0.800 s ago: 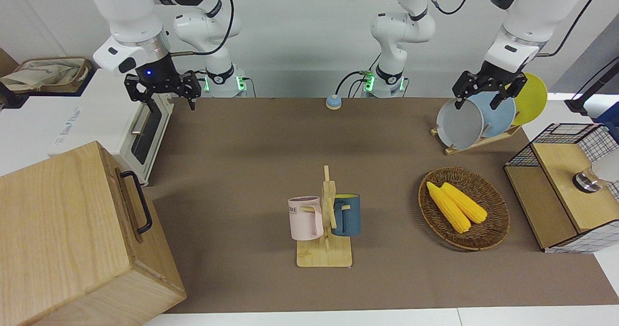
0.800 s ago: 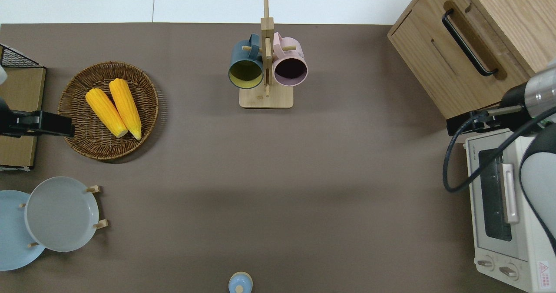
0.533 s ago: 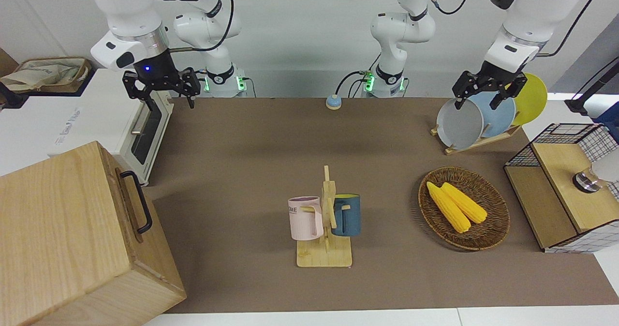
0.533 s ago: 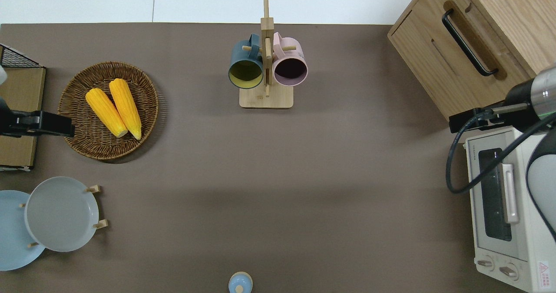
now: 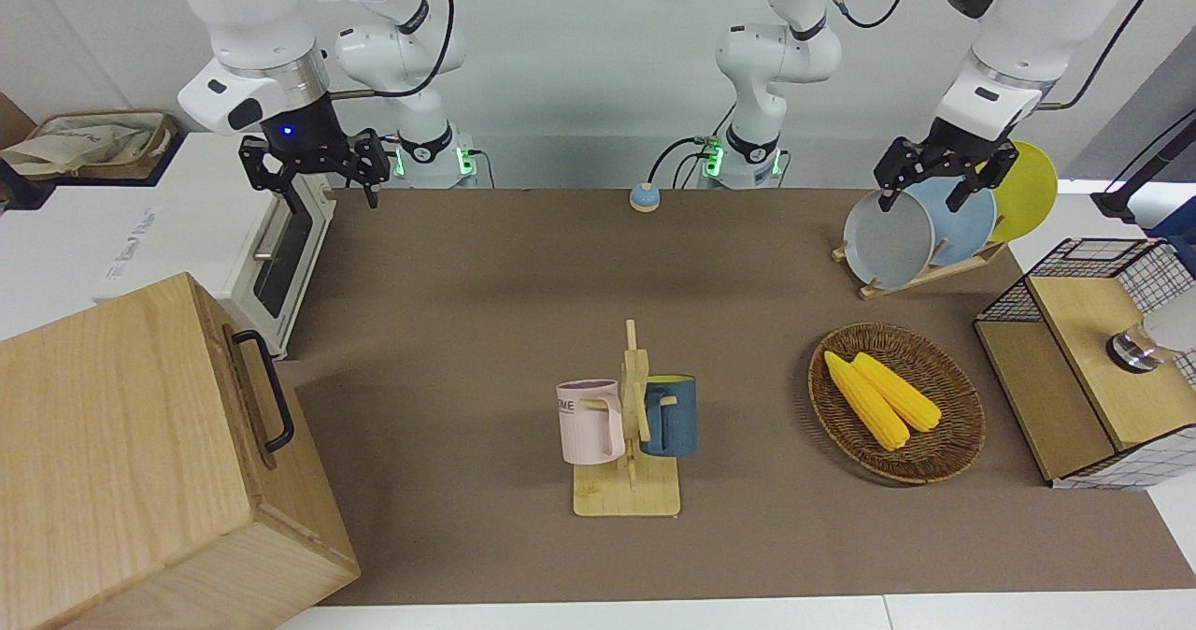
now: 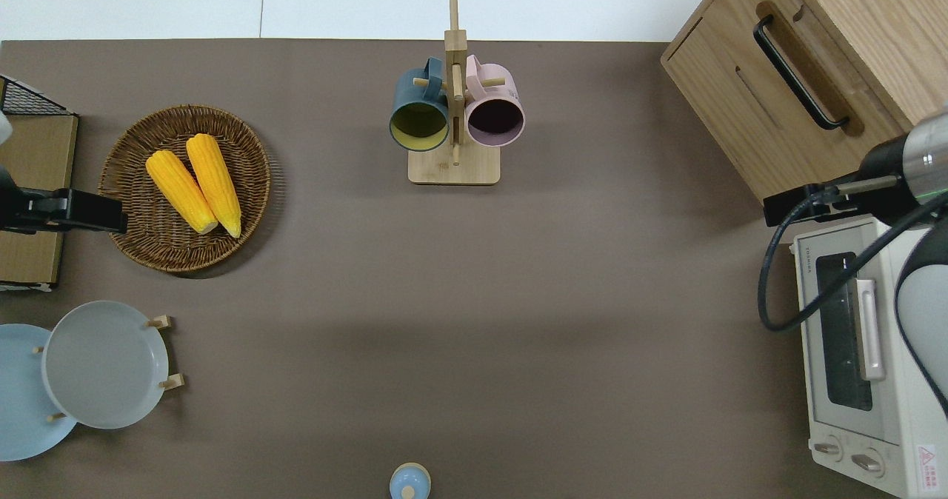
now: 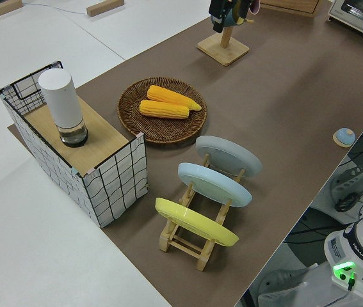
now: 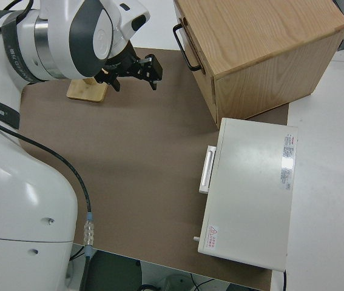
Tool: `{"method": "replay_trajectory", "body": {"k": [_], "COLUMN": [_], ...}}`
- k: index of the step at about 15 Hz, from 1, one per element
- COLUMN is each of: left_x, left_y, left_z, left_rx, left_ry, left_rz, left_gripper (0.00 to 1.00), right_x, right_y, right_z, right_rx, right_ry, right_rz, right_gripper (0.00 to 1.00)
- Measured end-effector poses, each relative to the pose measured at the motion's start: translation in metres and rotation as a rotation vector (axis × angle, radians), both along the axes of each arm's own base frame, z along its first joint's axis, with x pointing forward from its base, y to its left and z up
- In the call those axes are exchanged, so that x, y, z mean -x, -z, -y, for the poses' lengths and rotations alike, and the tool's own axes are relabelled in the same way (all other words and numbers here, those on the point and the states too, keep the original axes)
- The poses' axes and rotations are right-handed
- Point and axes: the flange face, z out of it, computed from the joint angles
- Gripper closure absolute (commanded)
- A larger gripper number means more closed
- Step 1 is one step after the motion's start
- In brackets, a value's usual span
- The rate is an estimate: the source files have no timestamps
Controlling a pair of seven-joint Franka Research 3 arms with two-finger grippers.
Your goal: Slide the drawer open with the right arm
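The drawer (image 6: 778,106) is sitting shut in the big pale-wood box (image 5: 121,462) at the right arm's end of the table (image 6: 592,299), at about one o'clock in the overhead view, farther from the robots than the white toaster oven (image 6: 866,358). It looks like stiff, solid wood, probably gliding straight out with some drag, and its flat front is offering nothing to pinch; the black bar handle (image 6: 798,73) is the place to take hold, near its middle so the drawer is not skewing as it is pulled. The metal bar may be slippery, so hooking the fingers around it seems safer than squeezing. The right gripper (image 5: 313,167) is hanging in the air with its fingers spread and holding nothing, over the table edge by the oven's corner nearest the box, apart from the handle. The left gripper (image 5: 944,167) is parked, fingers spread. The wicker basket (image 6: 255,188) is holding two corn cobs (image 6: 194,182) lying side by side; what the drawer is holding cannot be told.
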Motion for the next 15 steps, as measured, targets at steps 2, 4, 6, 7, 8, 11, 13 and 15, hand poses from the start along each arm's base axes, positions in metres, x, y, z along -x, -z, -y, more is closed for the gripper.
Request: {"method": "replay_trajectory", "body": {"k": [2,4,6,7,8,11,13,15], "left_x": [0.0,0.0,0.0,0.0,0.0,0.0,0.0,0.0], "left_y": [0.0,0.0,0.0,0.0,0.0,0.0,0.0,0.0], "left_z": [0.0,0.0,0.0,0.0,0.0,0.0,0.0,0.0], "left_rx": [0.0,0.0,0.0,0.0,0.0,0.0,0.0,0.0], "left_ry": [0.0,0.0,0.0,0.0,0.0,0.0,0.0,0.0], "left_rz": [0.0,0.0,0.0,0.0,0.0,0.0,0.0,0.0], "left_gripper": [0.0,0.0,0.0,0.0,0.0,0.0,0.0,0.0], "right_x": [0.0016,0.0027,0.0029,0.0029,0.0029,0.0029,0.0022,0.0012], "right_y": [0.0013,0.0022,0.0023,0.0024,0.0024,0.0025,0.0035,0.0059], "right_z": [0.0,-0.0003,-0.001,-0.0011,-0.0012,-0.001,0.0004,-0.0037], "right_rx": [0.001,0.002,0.002,0.002,0.002,0.004,0.019,0.054], "right_ry": [0.0,0.0,-0.001,-0.002,-0.002,-0.002,-0.001,-0.012], "right_rz": [-0.015,-0.025,-0.026,-0.027,-0.027,-0.027,-0.028,-0.03], "right_gripper": [0.011,0.011,0.011,0.013,0.013,0.011,0.011,0.013]}}
